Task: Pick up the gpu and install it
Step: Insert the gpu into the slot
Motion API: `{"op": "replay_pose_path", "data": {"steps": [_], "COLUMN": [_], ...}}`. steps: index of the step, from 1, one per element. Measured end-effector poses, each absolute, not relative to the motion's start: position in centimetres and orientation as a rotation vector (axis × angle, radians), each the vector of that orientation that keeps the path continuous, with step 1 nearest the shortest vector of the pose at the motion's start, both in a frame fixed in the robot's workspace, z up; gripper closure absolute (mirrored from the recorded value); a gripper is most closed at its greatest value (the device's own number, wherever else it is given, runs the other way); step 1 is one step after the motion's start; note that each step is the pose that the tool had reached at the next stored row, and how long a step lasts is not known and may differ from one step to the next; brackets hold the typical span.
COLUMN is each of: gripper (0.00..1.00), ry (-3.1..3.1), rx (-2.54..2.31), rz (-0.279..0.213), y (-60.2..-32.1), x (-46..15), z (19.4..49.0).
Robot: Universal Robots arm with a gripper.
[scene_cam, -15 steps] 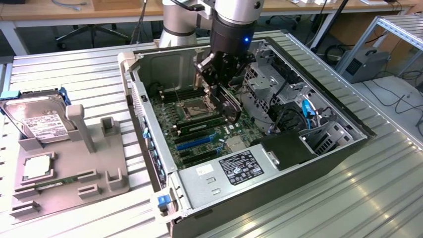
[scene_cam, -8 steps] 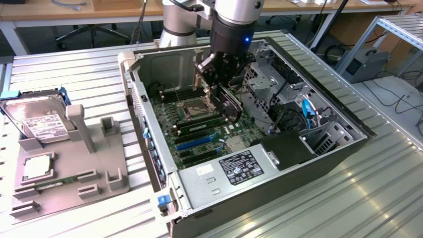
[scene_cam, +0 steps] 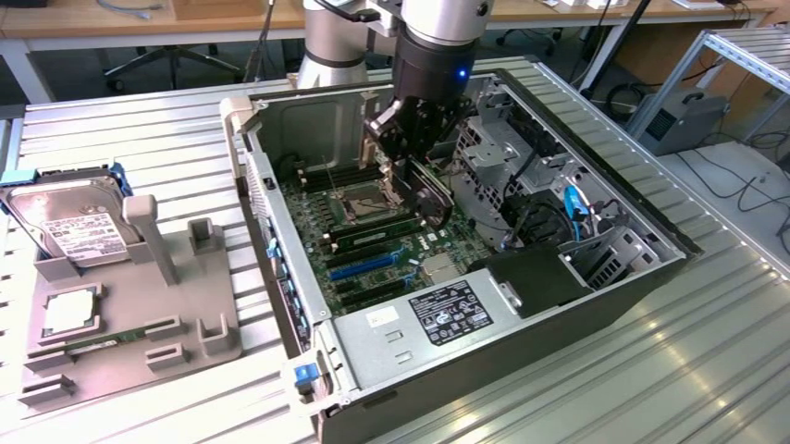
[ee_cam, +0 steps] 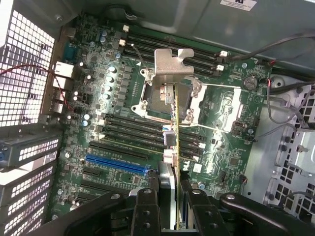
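Observation:
In the exterior view my gripper (scene_cam: 415, 166) hangs inside the open computer case (scene_cam: 259, 166), above the motherboard (scene_cam: 370, 240). It is shut on the gpu (scene_cam: 432, 199), a thin dark card that hangs on edge below the fingers. In the wrist view the gpu (ee_cam: 175, 142) shows edge-on between my two black fingers (ee_cam: 145, 209), with its silvery bracket (ee_cam: 172, 61) at the far end over the processor socket (ee_cam: 162, 101). The card is held clear of the board. The blue slot (ee_cam: 115, 164) lies off to one side of it.
Memory slots (ee_cam: 172, 46) and black expansion slots (ee_cam: 130, 128) cover the board. A power supply (scene_cam: 432, 319), drive cages (scene_cam: 506, 157) and cables (scene_cam: 571, 208) crowd the case. On the exterior view's left, a grey fixture (scene_cam: 185, 324) holds a hard drive (scene_cam: 74, 227), a processor (scene_cam: 68, 310) and a memory stick (scene_cam: 111, 338).

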State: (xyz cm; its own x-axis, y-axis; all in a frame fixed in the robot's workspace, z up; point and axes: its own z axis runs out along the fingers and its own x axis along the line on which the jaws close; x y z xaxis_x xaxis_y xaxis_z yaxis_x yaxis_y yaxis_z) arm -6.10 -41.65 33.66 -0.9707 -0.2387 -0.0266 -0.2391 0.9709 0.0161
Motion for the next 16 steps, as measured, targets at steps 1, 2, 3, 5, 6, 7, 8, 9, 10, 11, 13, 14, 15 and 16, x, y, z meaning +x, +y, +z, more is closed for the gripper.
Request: {"op": "replay_pose_path", "data": {"steps": [1, 2, 3, 5, 6, 7, 8, 9, 10, 11, 13, 14, 15, 16], "gripper": [0.73, 0.73, 0.73, 0.73, 0.73, 0.73, 0.73, 0.73, 0.73, 0.73, 0.73, 0.73, 0.73, 0.73], "ry": [3.094, 3.093, 3.092, 3.090, 3.090, 3.089, 3.088, 3.088, 3.087, 3.086, 3.085, 3.084, 3.083, 3.083], "rx": [-0.380, -0.387, -0.393, -0.410, -0.413, -0.418, -0.424, -0.428, -0.434, -0.439, -0.449, -0.455, -0.459, -0.464], "rz": [0.030, 0.030, 0.030, 0.030, 0.030, 0.031, 0.031, 0.031, 0.031, 0.031, 0.031, 0.031, 0.031, 0.031], "y": [-41.65, -41.65, -41.65, -41.65, -41.65, -41.65, -41.65, -41.65, -41.65, -41.65, -41.65, -41.65, -41.65, -41.65], "x": [-6.11, -6.11, -6.11, -6.10, -6.10, -6.11, -6.11, -6.11, -6.11, -6.11, -6.11, -6.10, -6.11, -6.11], "z": [33.66, 33.66, 33.66, 33.66, 33.66, 33.66, 33.66, 33.66, 33.66, 33.66, 33.66, 33.66, 33.66, 33.66]}}
